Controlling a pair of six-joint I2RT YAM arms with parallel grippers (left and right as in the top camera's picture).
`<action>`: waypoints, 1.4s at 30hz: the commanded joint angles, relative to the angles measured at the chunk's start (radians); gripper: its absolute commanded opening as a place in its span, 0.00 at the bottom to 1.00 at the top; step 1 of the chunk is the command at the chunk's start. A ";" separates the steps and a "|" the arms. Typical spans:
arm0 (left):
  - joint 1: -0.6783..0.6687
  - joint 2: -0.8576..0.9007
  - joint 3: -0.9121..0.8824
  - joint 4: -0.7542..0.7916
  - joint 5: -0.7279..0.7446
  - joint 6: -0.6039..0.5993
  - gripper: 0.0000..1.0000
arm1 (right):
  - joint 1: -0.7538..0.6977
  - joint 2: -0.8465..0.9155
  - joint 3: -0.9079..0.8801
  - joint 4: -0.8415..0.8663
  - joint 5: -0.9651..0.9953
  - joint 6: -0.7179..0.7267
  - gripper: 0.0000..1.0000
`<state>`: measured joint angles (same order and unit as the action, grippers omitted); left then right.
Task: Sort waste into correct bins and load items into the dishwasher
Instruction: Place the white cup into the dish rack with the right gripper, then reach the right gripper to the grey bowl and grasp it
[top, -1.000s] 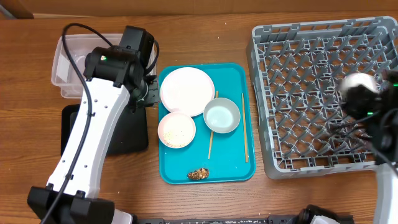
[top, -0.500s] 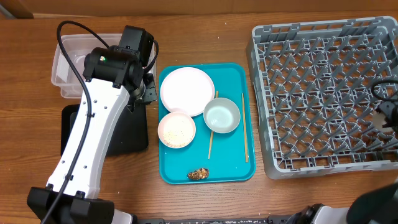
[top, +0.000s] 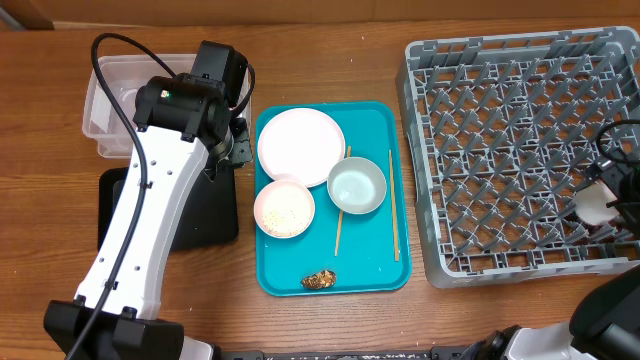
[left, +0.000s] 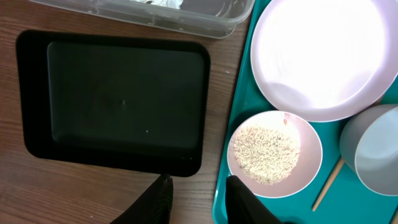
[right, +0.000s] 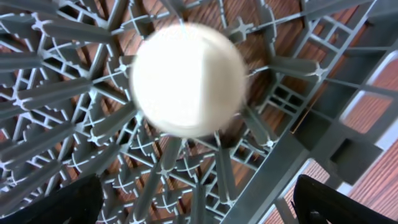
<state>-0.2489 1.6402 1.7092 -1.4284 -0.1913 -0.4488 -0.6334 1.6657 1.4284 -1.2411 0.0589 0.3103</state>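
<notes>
A white cup (right: 186, 78) rests in the grey dish rack (top: 500, 150) near its right edge; it also shows in the overhead view (top: 592, 205). My right gripper (right: 196, 186) is open above it, fingers wide apart and empty. My left gripper (left: 199, 199) is open and empty over the wood between the black tray (left: 124, 93) and the teal tray. On the teal tray sit a plate (top: 300, 145), a bowl of rice (top: 284, 208), a pale bowl (top: 356, 186), two chopsticks (top: 393, 205) and a brown scrap (top: 320, 279). The red wrapper is out of view.
The clear tub (top: 100, 100) stands behind the black tray at the far left, with white tissue (left: 158, 3) in it. The teal serving tray (top: 375, 265) lies in the middle. My left arm (top: 150, 220) stretches over the black tray.
My right gripper let go of the white cup, which now rests in the rack, and the arm swung toward the right edge. The left arm has barely moved.
</notes>
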 joint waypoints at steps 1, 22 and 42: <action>-0.005 -0.018 0.015 0.000 0.002 -0.023 0.31 | -0.002 0.005 0.018 0.006 -0.055 0.001 1.00; -0.005 -0.017 0.015 0.000 0.001 -0.023 0.75 | 0.210 -0.160 0.034 0.016 -0.637 -0.268 1.00; -0.005 -0.017 0.014 0.008 0.001 -0.027 0.93 | 0.962 -0.025 -0.021 0.066 -0.380 -0.063 1.00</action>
<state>-0.2489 1.6402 1.7092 -1.4216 -0.1913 -0.4694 0.2817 1.6024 1.4132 -1.1782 -0.3946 0.1699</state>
